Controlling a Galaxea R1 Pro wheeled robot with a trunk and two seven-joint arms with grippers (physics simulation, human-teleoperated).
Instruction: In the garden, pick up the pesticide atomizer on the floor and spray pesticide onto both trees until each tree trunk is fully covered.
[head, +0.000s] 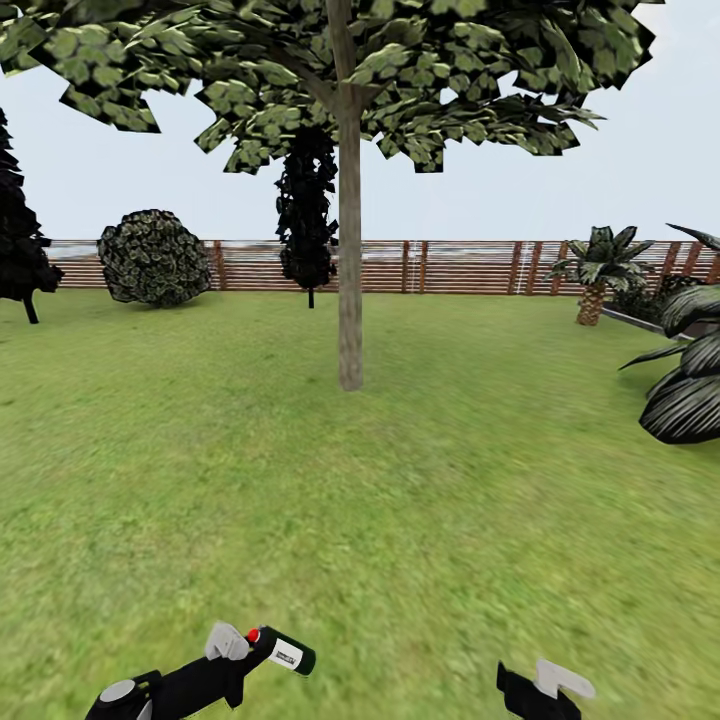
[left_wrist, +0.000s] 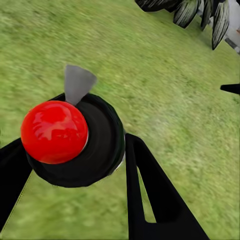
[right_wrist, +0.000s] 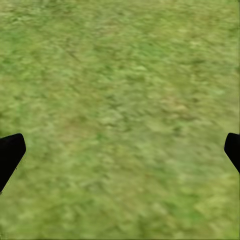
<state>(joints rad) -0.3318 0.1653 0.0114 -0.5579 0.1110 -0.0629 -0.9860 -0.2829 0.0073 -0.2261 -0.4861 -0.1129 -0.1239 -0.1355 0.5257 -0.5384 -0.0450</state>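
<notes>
Grass (head: 400, 500) lies bare before the tree trunk (head: 349, 300); left tool (head: 240, 655) clamps the atomizer (head: 285, 650), right tool (head: 545, 690) spread.

Left arm (head: 175, 688) enters low in head view, black forearm angled up and toward centre, grey joint cap at the wrist. Left gripper (head: 252, 643) is clamped on the atomizer (head: 285, 650), can lying roughly level, red cap end at the fingers. Left wrist view: black fingers (left_wrist: 150, 190) bracket the can's round body on both sides, contact on each. Right gripper (head: 545, 690) sits at the bottom edge of head view, black body with a pale finger tip. Right wrist view: its fingertips (right_wrist: 10, 152) sit far apart at opposite edges, jaws spread wide, nothing between them.
</notes>
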